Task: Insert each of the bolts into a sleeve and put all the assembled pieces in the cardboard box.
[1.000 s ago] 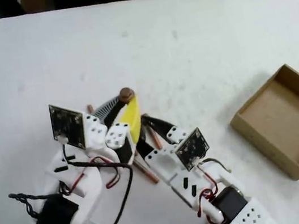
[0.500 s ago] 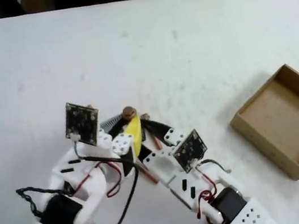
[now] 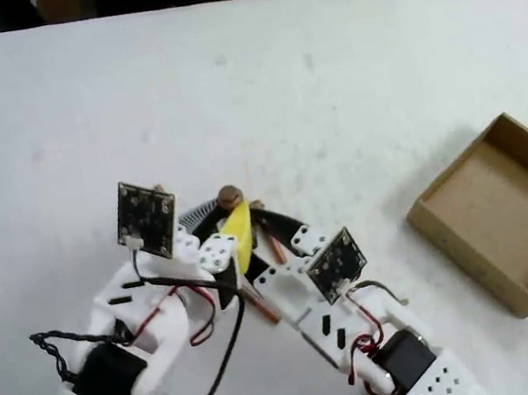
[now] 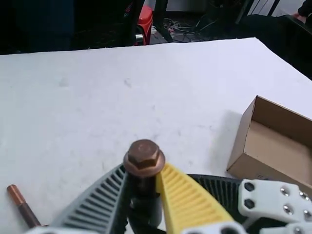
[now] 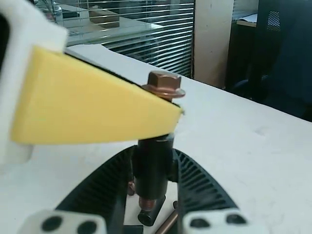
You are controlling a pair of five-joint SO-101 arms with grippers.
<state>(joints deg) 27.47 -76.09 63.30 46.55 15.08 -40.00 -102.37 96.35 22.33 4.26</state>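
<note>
A copper bolt (image 3: pixel 230 198) stands upright with my left gripper (image 3: pixel 228 207) shut on its shaft, between a grey and a yellow finger (image 4: pixel 183 200). In the left wrist view the hex head of the bolt (image 4: pixel 144 157) sits just above the fingers. The shaft runs down into a black sleeve (image 5: pixel 153 170), and my right gripper (image 5: pixel 153 165) is shut on that sleeve with its black fingers (image 3: pixel 278 222). The bolt's tip (image 5: pixel 148 202) shows below the sleeve. The cardboard box (image 3: pixel 462 261) lies open at the right, with nothing in it.
Loose copper bolts lie on the white table by the arms, one (image 3: pixel 259 308) between the two arm bodies and one (image 4: pixel 19 200) beside the grey finger. Another black sleeve (image 5: pixel 146 217) lies under the held one. The box (image 4: pixel 280 124) stands apart from both arms.
My left gripper has come nearer and lower with the bolt, bringing its shaft down into the sleeve held by the right gripper. The right arm has barely shifted.
</note>
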